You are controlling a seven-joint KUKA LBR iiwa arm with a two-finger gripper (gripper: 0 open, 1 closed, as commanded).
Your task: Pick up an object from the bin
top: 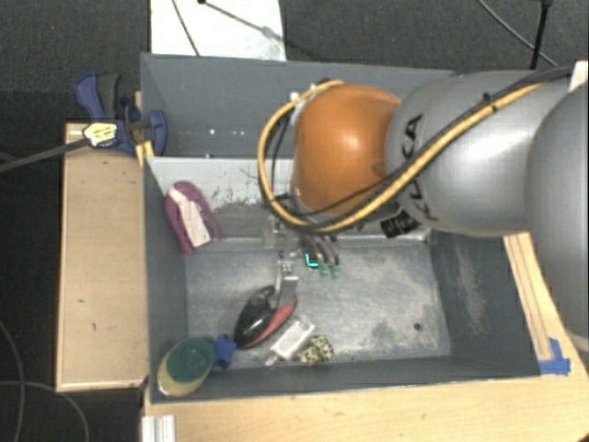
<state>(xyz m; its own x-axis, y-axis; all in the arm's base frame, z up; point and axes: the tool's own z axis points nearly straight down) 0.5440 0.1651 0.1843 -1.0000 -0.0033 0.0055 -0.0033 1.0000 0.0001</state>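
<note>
The jaws are hanging over a black-and-red oval thing (260,319) near the grey bin's (386,293) front wall.
They are hovering close above its far end, likely lining up for a straight drop; whether they are spread or pressed together cannot be told. A white scrap (293,339) is lying against it, crowding one side.

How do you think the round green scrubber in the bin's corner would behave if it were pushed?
The green scrubber looks spongy, so it probably squashes rather than breaks. Pressed against the bin wall, it likely would not slide far.
</note>
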